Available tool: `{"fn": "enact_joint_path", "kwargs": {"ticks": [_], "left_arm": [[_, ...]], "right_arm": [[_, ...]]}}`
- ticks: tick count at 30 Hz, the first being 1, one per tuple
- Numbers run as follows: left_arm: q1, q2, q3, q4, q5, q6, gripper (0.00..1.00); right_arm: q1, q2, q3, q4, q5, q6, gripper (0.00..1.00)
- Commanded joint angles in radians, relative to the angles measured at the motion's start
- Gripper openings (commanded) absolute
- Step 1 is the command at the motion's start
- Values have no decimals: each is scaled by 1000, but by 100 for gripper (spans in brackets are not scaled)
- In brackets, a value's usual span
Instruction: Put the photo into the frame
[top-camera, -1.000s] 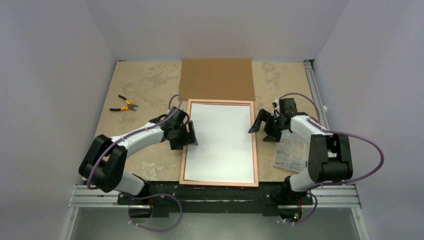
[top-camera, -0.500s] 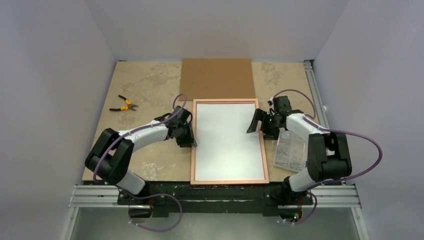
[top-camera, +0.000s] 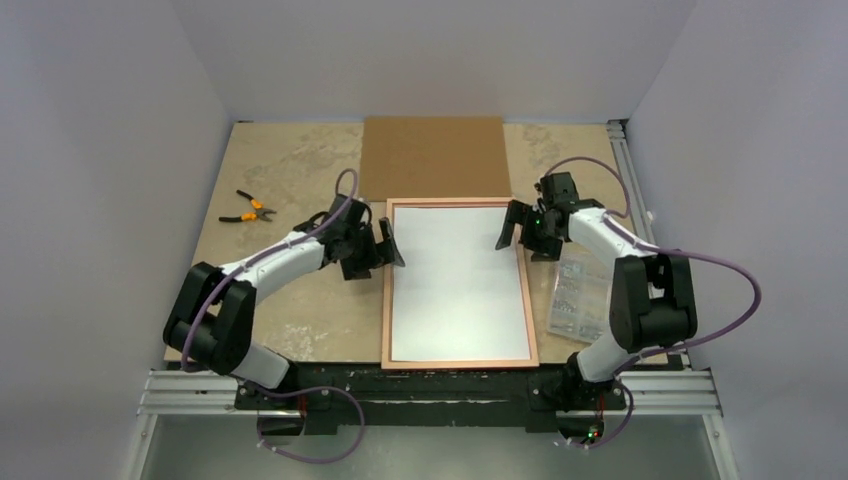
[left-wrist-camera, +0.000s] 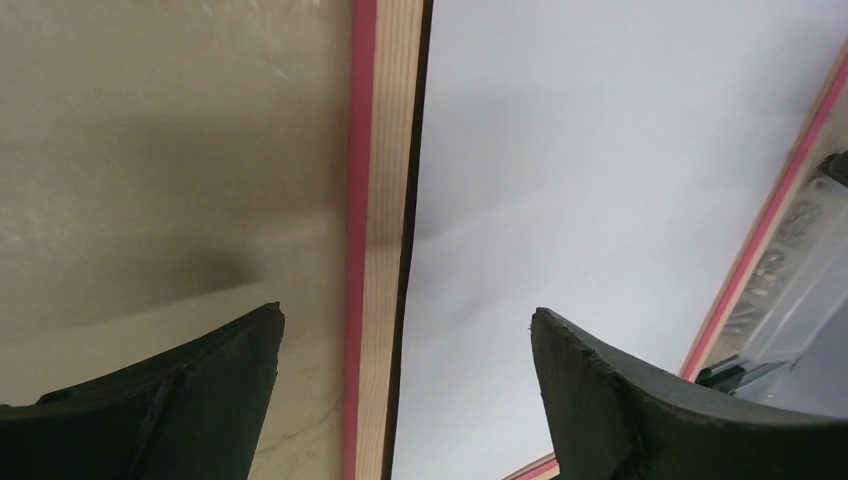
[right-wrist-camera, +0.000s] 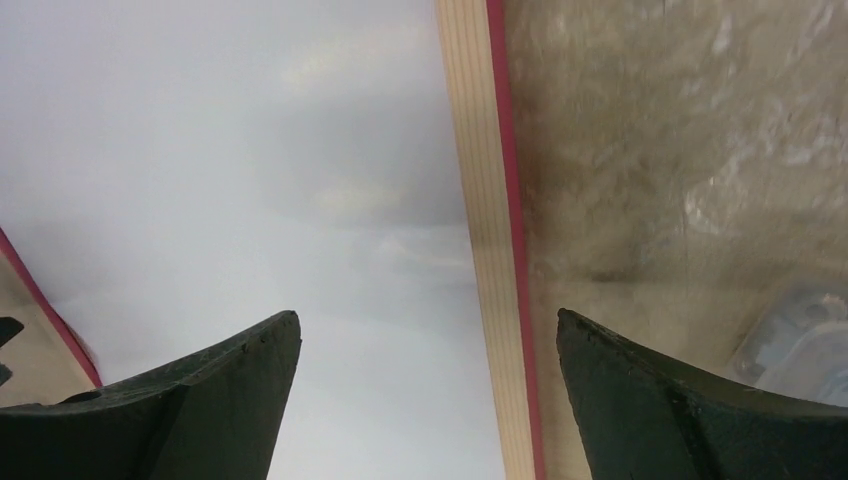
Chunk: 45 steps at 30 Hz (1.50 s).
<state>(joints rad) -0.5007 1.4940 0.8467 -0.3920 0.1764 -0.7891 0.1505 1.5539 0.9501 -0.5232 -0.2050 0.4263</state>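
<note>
Two pincers hang wide open over one frame (top-camera: 386, 300), which lies flat on the worktop (top-camera: 290, 170) with its tan wooden back upward and a pink rim showing at the outer edge. The photo (top-camera: 458, 280) lies inside its border, plain white side up. The left pincer (top-camera: 386, 245) straddles the frame's left rail towards the far end, one finger over the bare worktop and the other over the photo; I cannot tell whether either finger touches. The right pincer (top-camera: 510, 228) straddles the right rail near the far-right corner in the same way. The frame's far edge meets a brown board (top-camera: 434, 158). Orange-handled pliers (top-camera: 247, 209) lie well apart at far left, and a clear plastic box (top-camera: 580, 300) sits just right of the frame.
</note>
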Motion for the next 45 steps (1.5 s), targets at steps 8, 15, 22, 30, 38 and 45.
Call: {"fn": "enact_joint_path", "kwargs": {"ticks": [8, 15, 22, 30, 38, 45], "left_arm": [[403, 200, 329, 140, 294, 65, 92], [501, 525, 700, 22, 288, 68, 92], [501, 782, 1044, -134, 286, 52, 100], [495, 937, 1196, -167, 335, -2, 100], [455, 993, 1236, -88, 458, -62, 100], [458, 961, 1200, 102, 610, -158, 97]], "right_arm": [[-72, 395, 589, -52, 15, 59, 98], [-112, 746, 1004, -135, -9, 100, 98], [-137, 965, 1236, -186, -62, 145, 97], [-96, 1024, 1279, -188, -149, 177, 95], [-51, 1041, 1279, -157, -240, 200, 94], [-50, 987, 1278, -45, -389, 238, 94]]}}
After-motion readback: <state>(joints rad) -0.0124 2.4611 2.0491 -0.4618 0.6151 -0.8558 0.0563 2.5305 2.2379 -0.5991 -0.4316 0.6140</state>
